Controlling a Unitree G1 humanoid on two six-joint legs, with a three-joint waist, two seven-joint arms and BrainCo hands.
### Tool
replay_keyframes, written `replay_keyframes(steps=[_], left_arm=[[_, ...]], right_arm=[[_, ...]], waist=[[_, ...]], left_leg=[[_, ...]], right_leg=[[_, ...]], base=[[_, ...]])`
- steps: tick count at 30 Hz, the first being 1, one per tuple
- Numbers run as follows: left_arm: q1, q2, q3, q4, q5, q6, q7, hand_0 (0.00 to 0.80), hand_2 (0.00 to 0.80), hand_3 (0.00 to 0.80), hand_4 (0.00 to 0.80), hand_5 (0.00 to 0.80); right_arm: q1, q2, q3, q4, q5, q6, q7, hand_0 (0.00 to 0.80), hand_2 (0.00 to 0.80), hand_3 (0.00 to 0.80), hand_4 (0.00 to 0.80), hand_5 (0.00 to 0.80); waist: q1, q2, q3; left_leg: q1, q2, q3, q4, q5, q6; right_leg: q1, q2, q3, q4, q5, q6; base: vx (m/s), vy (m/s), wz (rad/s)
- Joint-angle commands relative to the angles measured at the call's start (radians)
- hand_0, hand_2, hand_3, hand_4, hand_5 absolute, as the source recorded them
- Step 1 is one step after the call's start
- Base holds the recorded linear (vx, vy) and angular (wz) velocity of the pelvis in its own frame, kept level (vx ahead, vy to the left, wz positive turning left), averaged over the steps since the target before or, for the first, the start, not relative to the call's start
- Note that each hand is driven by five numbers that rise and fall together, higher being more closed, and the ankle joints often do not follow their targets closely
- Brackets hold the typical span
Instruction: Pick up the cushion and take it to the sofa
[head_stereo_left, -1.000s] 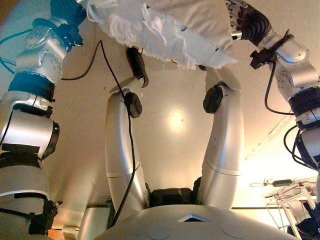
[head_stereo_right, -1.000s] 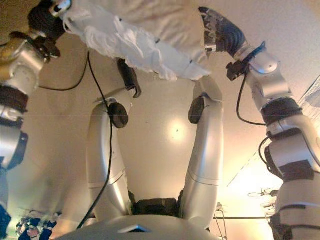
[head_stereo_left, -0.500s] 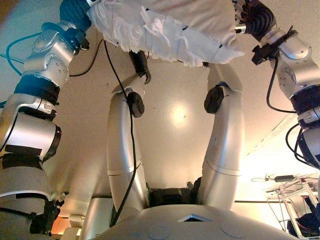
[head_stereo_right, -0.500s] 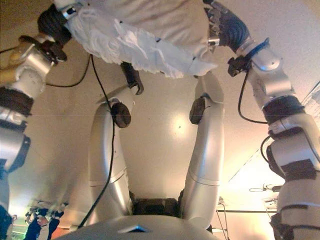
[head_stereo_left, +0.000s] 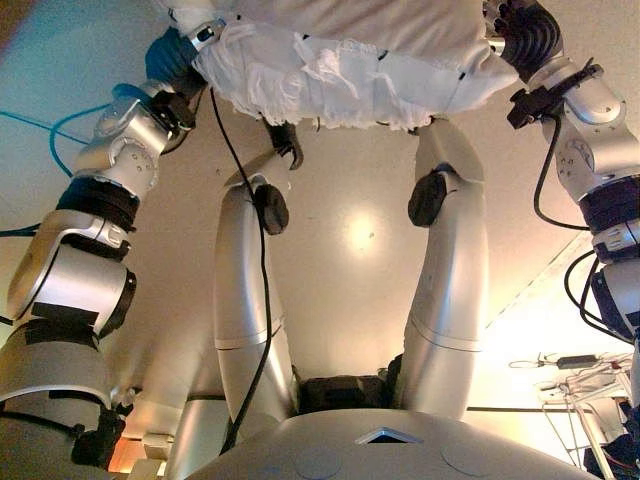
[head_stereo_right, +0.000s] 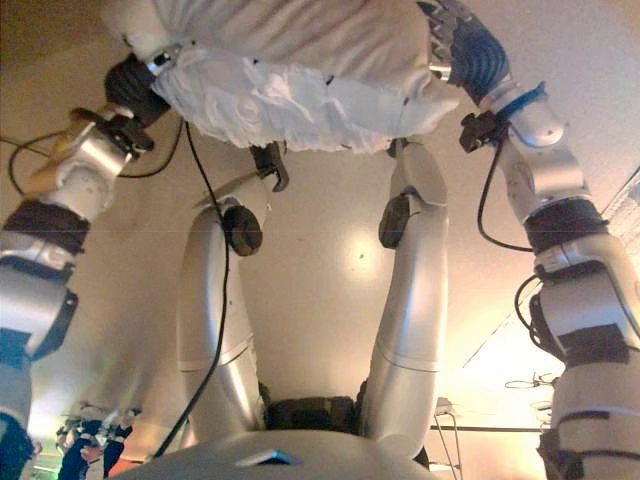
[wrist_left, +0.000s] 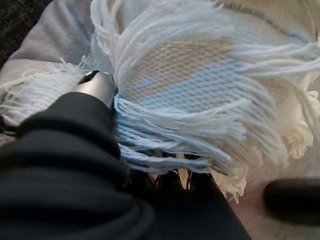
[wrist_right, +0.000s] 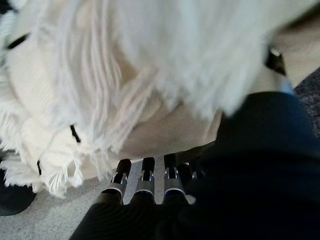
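Observation:
The cushion is cream-white with a long fringe along its edge. It is held off the floor between my two hands at the top of the eye views, above my legs. My left hand presses on its left end; in the left wrist view the fringe covers the fingertips past the dark cover. My right hand is on the cushion's right end. In the right wrist view its fingers lie straight under the cushion.
The beige floor lies below. Cables and a metal stand are at the lower right, beside a pale strip on the floor. A dark textured surface shows past the cushion in the left wrist view.
Both hands have moved with the cushion: it has come lower in the view and sits more level. My left hand has moved inward and to the right.

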Motion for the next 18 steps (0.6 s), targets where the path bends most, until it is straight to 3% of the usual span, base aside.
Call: replay_keyframes(steps=[1,6,10,12,18], left_arm=[[0.086,-0.113,0.039,-0.158,0.029,0.022,-0.133,0.8,0.8,0.8,0.8,0.8],[0.11,-0.102,0.041,-0.189,0.048,0.041,-0.118,0.8,0.8,0.8,0.8,0.8],[0.118,-0.078,0.043,-0.217,0.037,0.064,-0.085,0.8,0.8,0.8,0.8,0.8],[0.129,-0.072,0.055,-0.225,0.044,0.063,-0.078,0.8,0.8,0.8,0.8,0.8],[0.143,-0.088,0.088,-0.222,0.065,0.051,-0.078,0.8,0.8,0.8,0.8,0.8]], right_arm=[[0.009,-0.007,0.057,-0.13,-0.109,-0.012,0.029,0.0,0.0,0.0,0.0,0.0],[-0.015,-0.054,0.093,-0.148,-0.287,-0.015,-0.069,0.0,0.0,0.0,0.0,0.0],[-0.059,-0.127,0.133,-0.16,-0.696,0.009,-0.452,0.0,0.0,0.0,0.0,0.0],[-0.073,-0.168,0.128,-0.162,-0.821,0.032,-0.603,0.0,0.0,0.0,0.0,0.0],[-0.089,-0.185,0.103,-0.201,-1.024,-0.009,-0.672,0.0,0.0,0.0,0.0,0.0]], waist=[[-0.013,0.087,-0.009],[-0.006,0.085,-0.009],[-0.009,0.083,-0.009],[-0.012,0.084,-0.009],[-0.02,0.093,-0.009]], left_leg=[[-0.049,0.028,-0.12,-0.169,0.162,-0.108],[-0.049,0.031,-0.127,-0.157,0.168,-0.109],[-0.05,0.044,-0.129,-0.149,0.154,-0.111],[-0.05,0.047,-0.128,-0.161,0.146,-0.108],[-0.05,0.044,-0.118,-0.194,0.143,-0.105]], right_leg=[[0.046,-0.004,0.014,0.051,-0.073,0.053],[0.046,-0.004,0.012,0.072,-0.068,0.06],[0.045,-0.009,0.004,0.072,-0.073,0.062],[0.045,-0.014,-0.001,0.057,-0.073,0.067],[0.045,-0.011,-0.006,0.011,-0.069,0.077]], base=[[-0.079,-0.046,-0.01],[-0.045,-0.028,-0.04],[-0.002,-0.012,-0.06],[0.005,-0.006,-0.09],[0.005,0.015,-0.12]])
